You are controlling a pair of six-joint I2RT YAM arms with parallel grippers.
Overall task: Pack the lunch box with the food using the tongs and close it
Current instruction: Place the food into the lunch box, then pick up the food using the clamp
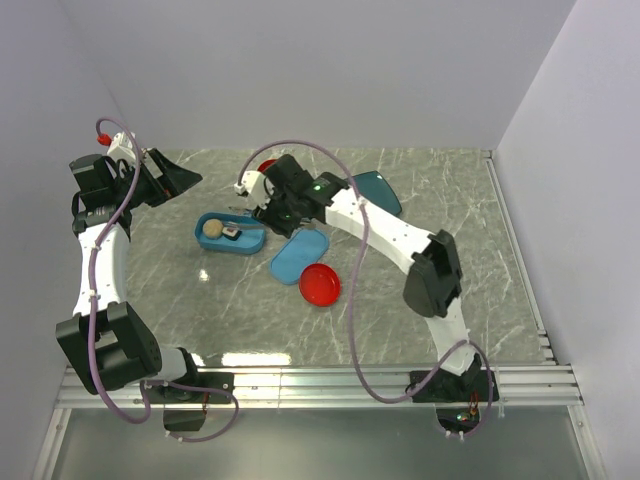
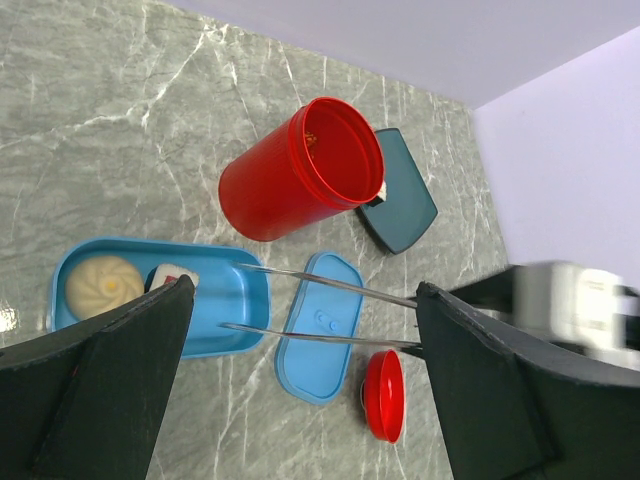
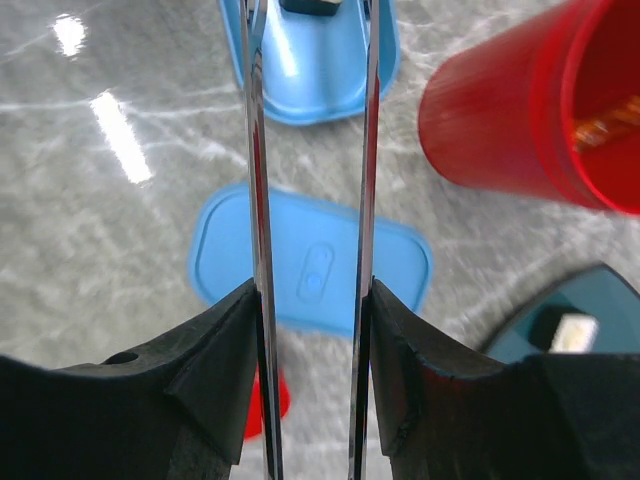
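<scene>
upper left of the top view: left pincer (image 1: 180, 180), released wide and grasping nothing. hangs above the counter (image 1: 450, 230), well apart from the work, probably to leave room and give its camera a look down.

just right of it and lower: the lunch box (image 1: 250, 250), open and flat on the counter. holds a beige ball (image 1: 212, 231) at its left end and a white roll (image 1: 231, 233) beside that.

right again, near mid-frame: right pincer (image 1: 270, 205), clenched on the tongs (image 2: 330, 286) toward their joined end. squeezes only partly, so the two arms stand apart. reaches across the lid (image 1: 300, 256), tong tips above the right end of the box and just short of the roll. nothing seen pinched between them from the left wrist.

lid flat on the counter just beside the box, at hand for closing.

behind the pincer: a red cup (image 2: 300, 180) standing upright, something orange inside, mouth up.

on the teal plate, right of the pincer: one white piece (image 3: 567, 330), not yet packed. packing looks only partly done.
</scene>
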